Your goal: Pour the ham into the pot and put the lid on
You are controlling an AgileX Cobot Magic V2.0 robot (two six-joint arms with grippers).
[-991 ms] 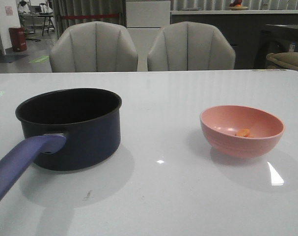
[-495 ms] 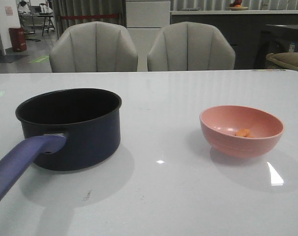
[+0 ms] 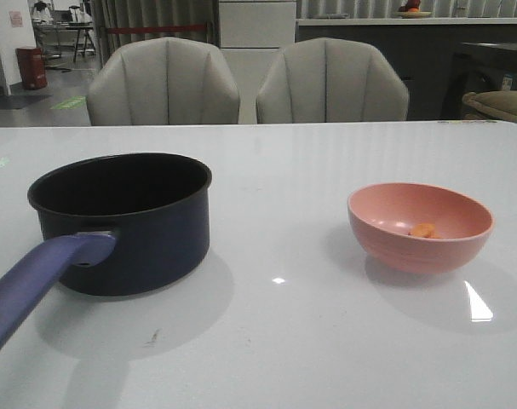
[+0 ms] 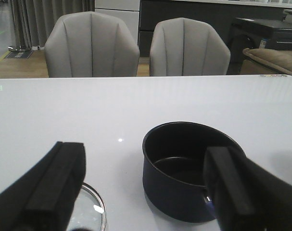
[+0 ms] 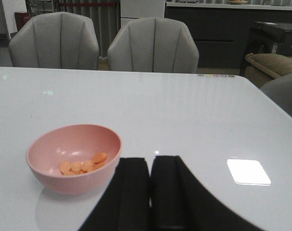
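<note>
The dark navy pot [image 3: 122, 221] stands on the left of the white table, its purple-blue handle [image 3: 37, 290] pointing toward the near left edge. The salmon-pink bowl [image 3: 420, 226] stands on the right with orange ham [image 3: 422, 229] inside. No gripper shows in the front view. In the left wrist view my left gripper [image 4: 146, 163] is open and empty, short of the pot [image 4: 184, 173]. The glass lid [image 4: 90, 211] with its silver rim lies beside the pot, partly hidden by one finger. In the right wrist view my right gripper [image 5: 150, 166] is shut and empty, beside the bowl [image 5: 73, 156] holding several ham pieces [image 5: 83, 165].
Two grey padded chairs [image 3: 163, 81] [image 3: 330, 81] stand behind the table's far edge. A bright light reflection [image 5: 248, 171] lies on the table beside the right gripper.
</note>
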